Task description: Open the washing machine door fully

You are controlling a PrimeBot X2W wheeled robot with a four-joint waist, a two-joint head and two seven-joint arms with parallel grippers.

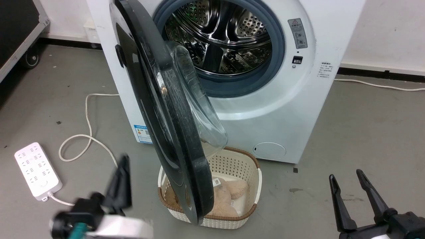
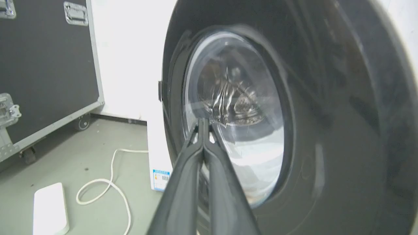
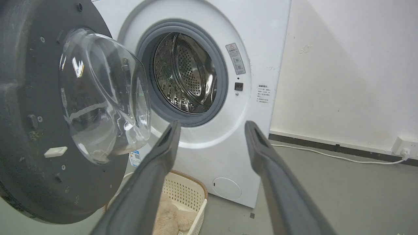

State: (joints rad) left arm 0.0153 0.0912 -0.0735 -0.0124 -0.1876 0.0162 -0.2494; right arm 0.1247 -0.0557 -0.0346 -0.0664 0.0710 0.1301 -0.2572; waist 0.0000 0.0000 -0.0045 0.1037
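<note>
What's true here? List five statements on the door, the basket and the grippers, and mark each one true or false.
1. The door is shut against the machine. False: it stands swung out, with the drum in plain sight.
2. The right gripper is open and holds nothing. True.
3. The left gripper has its fingers spread wide. False: they are pressed together.
4. The basket sits on the floor before the machine. True.
5. The basket is empty. False: a beige plush thing lies in it.
</note>
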